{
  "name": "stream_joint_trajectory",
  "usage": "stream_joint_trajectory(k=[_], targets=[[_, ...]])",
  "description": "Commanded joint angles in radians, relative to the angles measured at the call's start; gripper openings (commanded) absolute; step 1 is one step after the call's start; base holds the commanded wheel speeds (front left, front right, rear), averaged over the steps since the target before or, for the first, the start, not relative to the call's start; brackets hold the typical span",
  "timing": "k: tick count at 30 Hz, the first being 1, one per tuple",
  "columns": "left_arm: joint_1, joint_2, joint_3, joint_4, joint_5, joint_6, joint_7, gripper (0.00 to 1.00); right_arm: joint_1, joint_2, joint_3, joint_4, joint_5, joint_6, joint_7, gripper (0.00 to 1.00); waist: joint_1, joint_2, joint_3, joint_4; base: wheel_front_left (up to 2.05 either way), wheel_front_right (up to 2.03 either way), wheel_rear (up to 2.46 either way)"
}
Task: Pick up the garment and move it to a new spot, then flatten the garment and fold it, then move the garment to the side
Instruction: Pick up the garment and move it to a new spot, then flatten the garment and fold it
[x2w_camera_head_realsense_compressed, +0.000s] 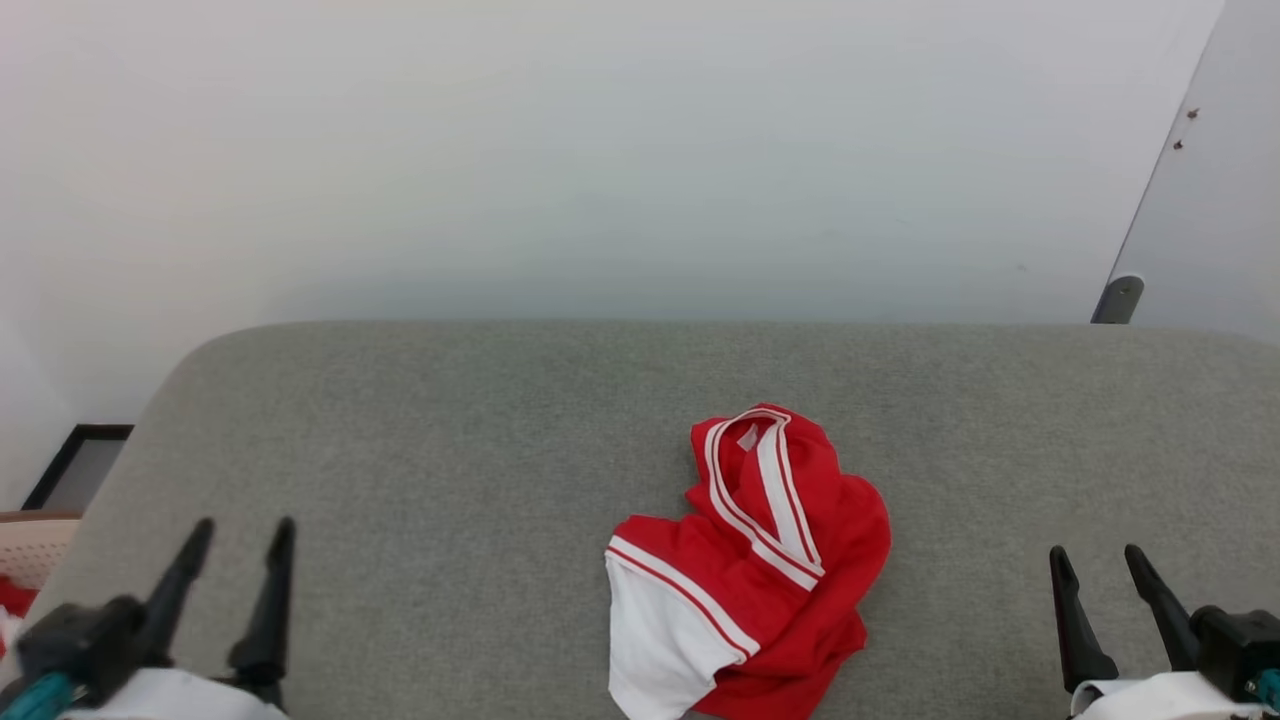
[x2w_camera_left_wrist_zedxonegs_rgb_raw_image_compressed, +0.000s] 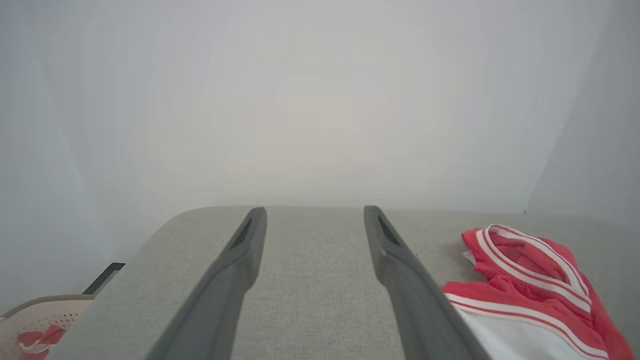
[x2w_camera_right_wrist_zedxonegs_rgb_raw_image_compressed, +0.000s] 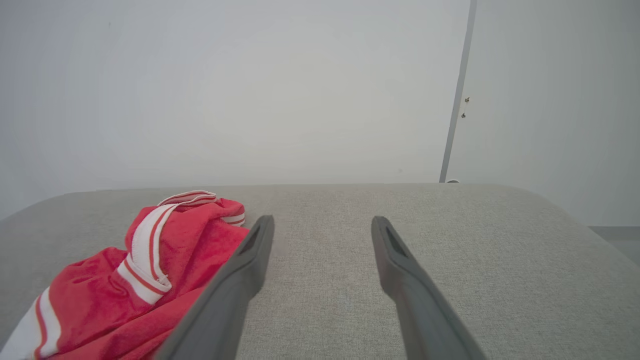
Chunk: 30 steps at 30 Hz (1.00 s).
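Note:
The garment (x2w_camera_head_realsense_compressed: 750, 570) lies crumpled in a heap on the grey fabric surface (x2w_camera_head_realsense_compressed: 450, 440), red with a white sleeve and striped trim facing up; no print shows. It also appears at the right of the left wrist view as the garment (x2w_camera_left_wrist_zedxonegs_rgb_raw_image_compressed: 525, 280) and at the left of the right wrist view as the garment (x2w_camera_right_wrist_zedxonegs_rgb_raw_image_compressed: 140, 280). My left gripper (x2w_camera_head_realsense_compressed: 243, 535) hovers open at the lower left, well apart from the cloth. My right gripper (x2w_camera_head_realsense_compressed: 1098, 560) is open at the lower right, also clear of it. Both hold nothing.
A pale perforated basket (x2w_camera_head_realsense_compressed: 35, 545) with a bit of red-and-white cloth (x2w_camera_left_wrist_zedxonegs_rgb_raw_image_compressed: 37, 340) stands off the surface's left edge. A white wall rises behind, with a grey post (x2w_camera_head_realsense_compressed: 1117, 298) at the far right. The surface has rounded far corners.

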<state>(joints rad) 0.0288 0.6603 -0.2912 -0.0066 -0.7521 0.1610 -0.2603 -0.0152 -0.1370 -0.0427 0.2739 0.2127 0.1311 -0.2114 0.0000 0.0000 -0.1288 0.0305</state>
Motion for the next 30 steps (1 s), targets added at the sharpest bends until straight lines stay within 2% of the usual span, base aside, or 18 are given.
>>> stream_joint_trajectory(k=[1, 9, 16, 23, 30], targets=[[0.019, -0.012, 0.028, -0.008, 0.019, -0.009, -0.005, 1.00, 0.012, -0.004, -0.001, 0.002, 0.001, -0.001, -0.006, 1.00, 0.0000, 0.0000, -0.003, 0.005, 0.00, 0.00, 0.00], [0.136, -0.103, 0.212, -0.015, 0.099, -0.111, -0.004, 1.00, 0.028, -0.013, -0.005, 0.001, 0.008, -0.001, -0.013, 1.00, 0.0000, 0.0000, -0.006, 0.018, 0.00, 0.00, 0.00], [0.179, -0.154, 0.300, 0.029, 0.131, -0.193, -0.004, 1.00, 0.037, -0.008, -0.008, -0.001, 0.003, -0.001, -0.016, 1.00, 0.0000, 0.0000, -0.006, 0.025, 0.00, 0.00, 0.00], [0.183, -0.186, 0.337, 0.056, 0.149, -0.231, -0.004, 1.00, 0.043, -0.004, -0.005, -0.005, 0.000, -0.001, -0.014, 1.00, 0.0000, 0.0000, -0.006, 0.030, 0.00, 0.00, 0.00], [0.182, -0.199, 0.349, 0.069, 0.154, -0.249, -0.004, 1.00, 0.038, -0.005, -0.002, -0.005, -0.003, -0.001, -0.012, 1.00, 0.0000, 0.0000, -0.004, 0.029, 0.00, 0.00, 0.00]])
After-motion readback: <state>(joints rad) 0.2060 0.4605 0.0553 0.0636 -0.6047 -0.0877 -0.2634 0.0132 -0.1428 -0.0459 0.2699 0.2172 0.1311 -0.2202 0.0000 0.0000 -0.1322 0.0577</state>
